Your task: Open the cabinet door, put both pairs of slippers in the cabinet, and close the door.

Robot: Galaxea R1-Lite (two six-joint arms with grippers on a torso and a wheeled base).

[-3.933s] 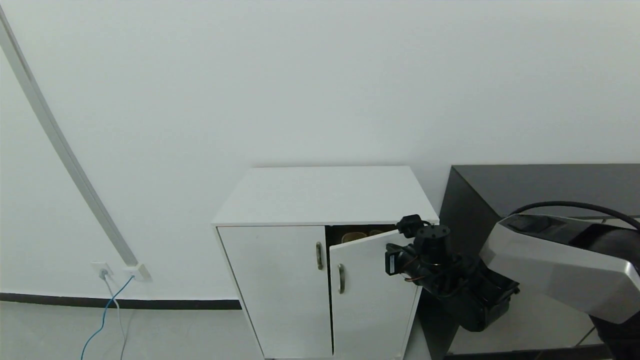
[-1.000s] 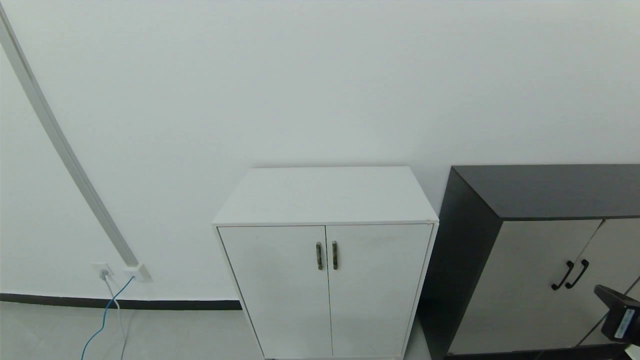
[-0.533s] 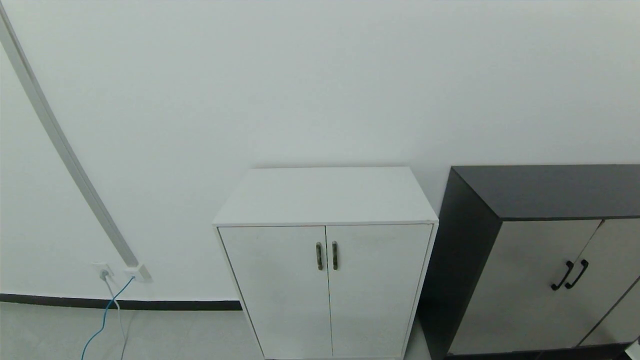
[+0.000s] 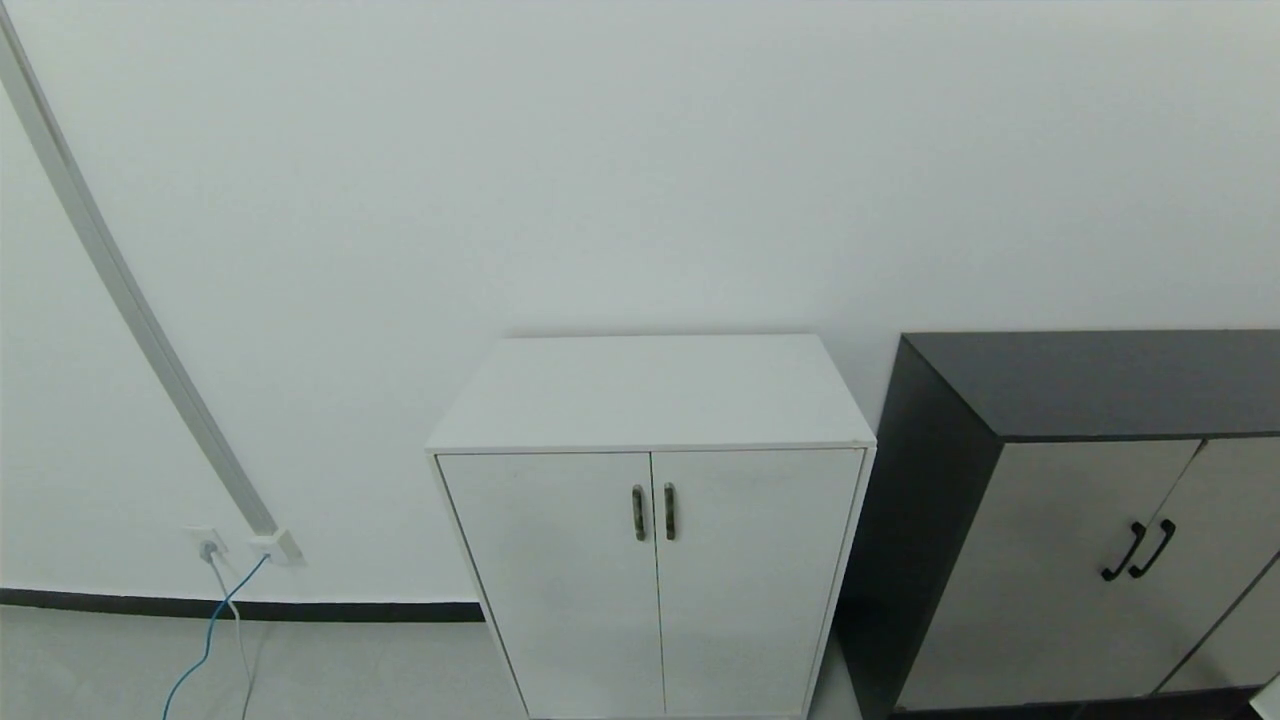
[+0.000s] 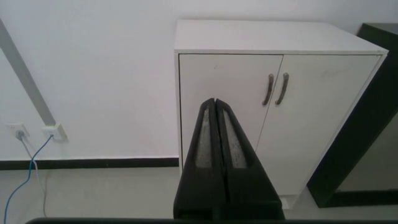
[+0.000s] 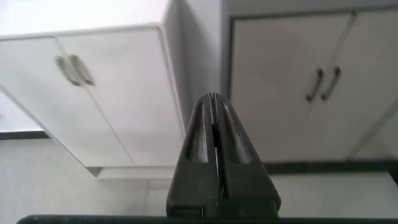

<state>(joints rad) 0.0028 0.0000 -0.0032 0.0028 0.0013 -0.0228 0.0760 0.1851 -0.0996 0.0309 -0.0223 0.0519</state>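
- White cabinet [image 4: 650, 580]: lower centre of head view, both doors shut, handles [image 4: 669, 511] side by side.
- Left gripper [image 5: 215, 102] & right gripper [image 6: 213, 98]: fingers pressed together, empty, well apart from doors.
- Judged: closing step prob. done; next needs only a flush-door check.

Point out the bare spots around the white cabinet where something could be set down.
The top of the white cabinet, against the wall, is bare. So is the top of the black cabinet to its right. The floor between the cables and the white cabinet is free. Tight: the two cabinets stand with barely a gap.
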